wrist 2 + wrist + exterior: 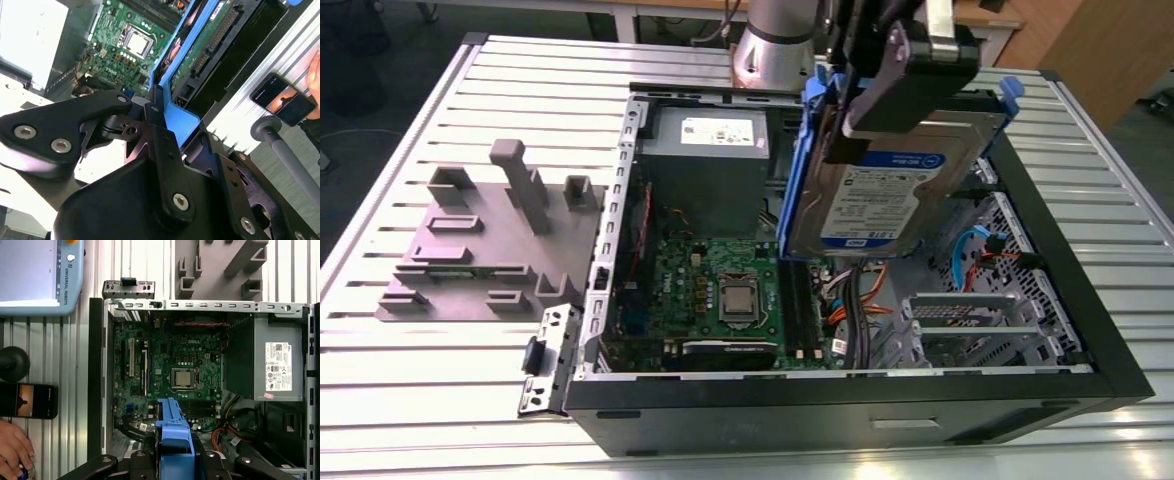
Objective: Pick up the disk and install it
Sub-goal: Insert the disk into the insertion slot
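Nearest me, the black computer case (854, 405) lay open on the slatted table (440, 400), its green motherboard (707, 270) bare inside. Above the case's middle hung the disk (887, 190), tilted steeply with its white-and-blue label facing outward and its lower end in the air, clear of the cables beside the motherboard. It touched nothing there. The pincer (874, 115) was clamped tight on the disk's upper end, over the blue frame. On the exterior view's left, a grey moulded fixture (467, 250) stood on the table just beside the case. Farther back sat the grey power supply (707, 170) inside the case.
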`<state>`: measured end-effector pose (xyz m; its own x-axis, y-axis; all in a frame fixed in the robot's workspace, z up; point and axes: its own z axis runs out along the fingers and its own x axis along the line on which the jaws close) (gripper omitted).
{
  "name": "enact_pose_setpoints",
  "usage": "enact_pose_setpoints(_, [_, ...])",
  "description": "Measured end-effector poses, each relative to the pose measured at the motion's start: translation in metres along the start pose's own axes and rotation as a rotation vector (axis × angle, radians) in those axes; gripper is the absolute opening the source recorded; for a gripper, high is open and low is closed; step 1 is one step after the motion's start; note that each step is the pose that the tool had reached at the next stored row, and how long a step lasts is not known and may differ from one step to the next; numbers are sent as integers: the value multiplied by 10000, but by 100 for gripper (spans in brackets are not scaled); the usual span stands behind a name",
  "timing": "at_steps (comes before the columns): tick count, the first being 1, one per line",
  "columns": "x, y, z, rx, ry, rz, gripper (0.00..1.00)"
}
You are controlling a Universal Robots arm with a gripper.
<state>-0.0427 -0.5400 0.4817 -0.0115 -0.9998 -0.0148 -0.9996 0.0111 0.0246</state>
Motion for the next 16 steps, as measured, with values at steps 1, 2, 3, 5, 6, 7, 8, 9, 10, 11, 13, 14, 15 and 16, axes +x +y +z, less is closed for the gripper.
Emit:
enact_pose_setpoints(1, [-1,-29,1,0,1,0,36])
enact_pose_setpoints(2, [-1,-57,2,0,1,0,36])
enact_pose_setpoints(3, [-1,-84,3,0,1,-1,36])
enact_pose_setpoints(5, [-2,-137,5,-1,3,-1,36])
enact_pose_setpoints(6, [-2,-162,6,0,2,-1,36])
enact_pose_setpoints(7, [-2,-186,6,0,3,0,36])
enact_pose_setpoints(8, [-2,-210,7,0,3,0,36])
enact_pose_setpoints(9, [-2,-232,8,0,3,-1,36])
enact_pose_setpoints(10, [-3,-252,8,-1,3,-1,36])
enact_pose_setpoints(11, [-3,-268,9,-1,4,-1,36])
enact_pose_setpoints(13, [-3,-291,10,0,4,-2,36])
enact_pose_setpoints(14, [-3,-301,11,-1,5,-1,36])
enact_pose_setpoints(15, [-1,-309,11,-1,6,-1,36])
enact_pose_setpoints(16, [3,-315,13,-1,5,-1,36])
